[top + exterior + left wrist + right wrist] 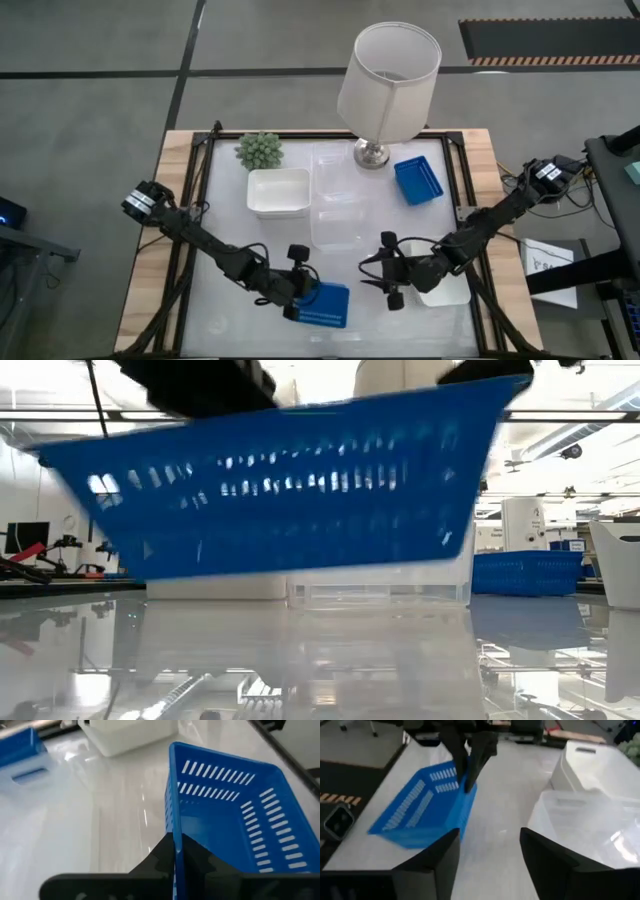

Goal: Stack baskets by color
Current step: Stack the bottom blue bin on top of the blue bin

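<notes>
The left gripper (303,287) is pinched shut on the end wall of a blue rectangular plastic basket with slotted sides (325,305) at the near middle of the white tabletop (230,330); the low view shows the basket tilted with one end raised, which suggests it is being picked up by the rim so it can go onto its colour-mate. That second blue slotted basket (418,181) sits far right, just beside the base of a white-shaded table lamp (388,80), so the shade and stem crowd the drop point. The right gripper (390,274) hovers just right of the held basket with its fingers spread and empty, next to an opaque white plastic basket (445,288) at the near right. Between the two blue baskets lie clear transparent baskets (337,205) in the middle, a likely obstacle to a low carry. Another opaque white tray (278,192) lies left of them, with a small green plant (260,150) beyond it.
</notes>
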Motion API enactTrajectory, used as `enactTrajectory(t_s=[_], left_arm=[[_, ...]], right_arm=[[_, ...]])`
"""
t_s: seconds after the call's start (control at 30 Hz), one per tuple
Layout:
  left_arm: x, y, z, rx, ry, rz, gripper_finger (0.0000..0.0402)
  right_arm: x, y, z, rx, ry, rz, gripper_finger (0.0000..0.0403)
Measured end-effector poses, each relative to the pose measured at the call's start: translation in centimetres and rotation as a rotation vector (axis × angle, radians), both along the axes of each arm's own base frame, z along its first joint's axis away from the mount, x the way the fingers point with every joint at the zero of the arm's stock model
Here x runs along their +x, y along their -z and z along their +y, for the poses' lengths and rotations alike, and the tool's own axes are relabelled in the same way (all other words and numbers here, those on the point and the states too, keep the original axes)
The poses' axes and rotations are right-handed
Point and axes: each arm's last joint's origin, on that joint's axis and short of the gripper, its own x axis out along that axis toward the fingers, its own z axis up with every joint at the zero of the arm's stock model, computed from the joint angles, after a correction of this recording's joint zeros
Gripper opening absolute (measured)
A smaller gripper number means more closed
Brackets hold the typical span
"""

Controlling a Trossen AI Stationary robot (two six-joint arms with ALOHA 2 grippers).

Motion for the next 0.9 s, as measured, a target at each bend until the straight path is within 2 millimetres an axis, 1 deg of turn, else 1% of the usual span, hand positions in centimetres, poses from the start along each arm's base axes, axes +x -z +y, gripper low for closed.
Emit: enactTrajectory(t_s=[0.1,0.2,0.4,0.6,0.77,0.83,0.9], left_arm=[[0.4,-1.1,-0.1,0.033,-0.032,-0.033,0.0],[0.8,-1.8,0.0,0.057,-0.082,-0.066,0.0],[1.2,-2.3,0.5,0.085,-0.145,-0.094,0.0],[1.2,-2.4,0.5,0.123,-0.12,-0.097,0.0],[1.3,-2.5,0.5,0.163,-0.099,-0.095,0.0],[1.3,-2.5,0.5,0.164,-0.098,-0.095,0.0],[1.2,-2.4,0.5,0.167,-0.096,-0.093,0.0]], right_arm=[[0.7,-0.8,0.6,-0.004,-0.009,-0.018,0.0224],[1.9,-1.6,1.2,-0.006,-0.009,-0.028,0.0232],[4.1,-2.0,2.0,-0.055,0.016,0.035,0.022],[6.1,-1.5,1.6,-0.104,0.077,0.163,0.0202],[7.5,-1.0,1.2,-0.147,0.114,0.262,0.0174],[7.8,-1.1,1.3,-0.155,0.115,0.271,0.0151],[8.1,-1.1,1.3,-0.169,0.109,0.273,0.0118]])
